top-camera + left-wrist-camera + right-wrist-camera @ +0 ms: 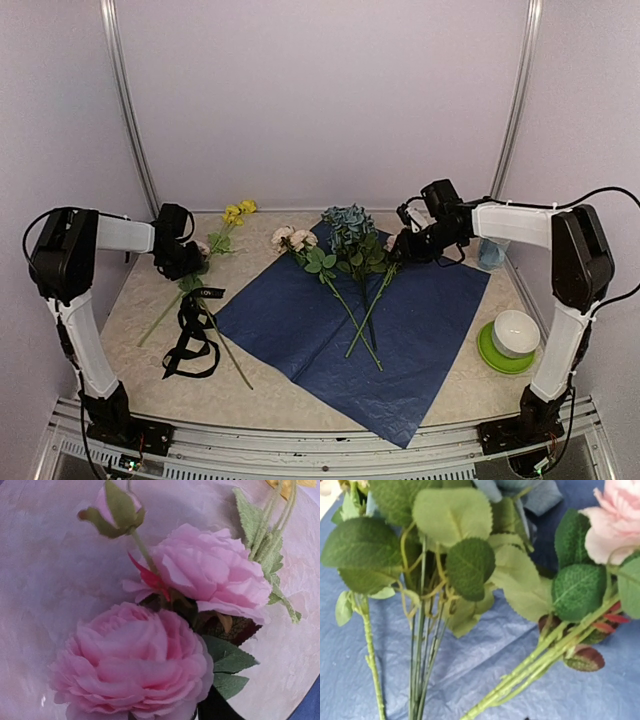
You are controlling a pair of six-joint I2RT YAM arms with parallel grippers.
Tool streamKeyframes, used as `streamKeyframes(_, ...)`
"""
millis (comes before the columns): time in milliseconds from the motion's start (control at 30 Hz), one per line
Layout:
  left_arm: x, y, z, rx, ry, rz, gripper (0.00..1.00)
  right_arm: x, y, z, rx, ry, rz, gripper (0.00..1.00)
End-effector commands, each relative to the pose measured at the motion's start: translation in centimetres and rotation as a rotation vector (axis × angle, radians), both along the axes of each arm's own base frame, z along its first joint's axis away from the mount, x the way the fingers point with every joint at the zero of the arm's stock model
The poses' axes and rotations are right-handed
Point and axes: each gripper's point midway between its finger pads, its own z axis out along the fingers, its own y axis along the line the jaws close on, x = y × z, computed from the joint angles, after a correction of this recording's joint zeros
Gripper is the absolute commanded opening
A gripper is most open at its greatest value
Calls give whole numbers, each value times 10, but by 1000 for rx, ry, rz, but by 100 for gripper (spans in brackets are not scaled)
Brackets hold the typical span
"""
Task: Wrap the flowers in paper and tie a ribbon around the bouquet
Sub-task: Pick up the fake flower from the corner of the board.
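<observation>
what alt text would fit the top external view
Dark blue paper lies spread on a table, three flowers crossing on it. The left pincer is over loose yellow and pink flowers beside a black ribbon; the right pincer is at the paper's far edge, near a white bowl on a green plate.

White arms (85, 340), black joints (65, 250), black cables (610, 195)

Flowers (347, 262) crossed on paper (290, 320) (dark face up); ribbon (205, 294) left.
</observation>
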Motion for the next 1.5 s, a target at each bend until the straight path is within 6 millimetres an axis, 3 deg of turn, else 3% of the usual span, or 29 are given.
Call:
streamKeyframes(0,10,14,1,76,-1,29,23,-5,0,14,23,-29,26,36)
streamKeyframes(67,11,15,5,83,-16,34,1,-5,1,17,27,-37,30,36)
streamKeyframes(200,8,26,26,123,-70,67,0,-5,0,23,25,-48,36,36)
streamKeyframes(267,10,27,59,119,-165,72,0,-5,0,27,23,-55,39,36)
streamKeyframes(400,4,16,149,144,-443,58,0,-5,-1,42,25,-93,42,35)
streamKeyframes(500,-16,-5,234,215,-705,-1,0,-5,-1,60,20,-156,55,35)
streamKeyframes(633,-75,-57,335,234,-1066,-123,0,-10,12,100,48,-310,114,33)
streamKeyframes(700,-104,-77,369,176,-1190,-162,0,-22,31,130,92,-421,191,33)
streamKeyframes(767,-132,-97,393,102,-1292,-212,0,-46,59,165,153,-555,309,33)
streamKeyframes(900,-172,-140,423,-154,-1416,-310,0,-112,131,221,300,-784,584,41)
streamKeyframes(1000,-193,-178,438,-333,-1464,-413,0,-161,177,246,477,-825,755,45)
streamKeyframes(1133,-215,-226,454,-480,-1502,-541,0,-190,216,256,573,-814,856,61)
streamKeyframes(1200,-221,-241,465,-531,-1517,-586,0,-196,230,252,562,-816,878,70)
streamKeyframes(1300,-224,-253,468,-578,-1520,-623,0,-197,236,245,556,-802,880,72)
streamKeyframes(1400,-225,-255,467,-618,-1520,-621,0,-193,237,235,545,-773,857,63)
streamKeyframes(1467,-225,-258,467,-636,-1513,-631,0,-193,239,230,545,-744,856,32)
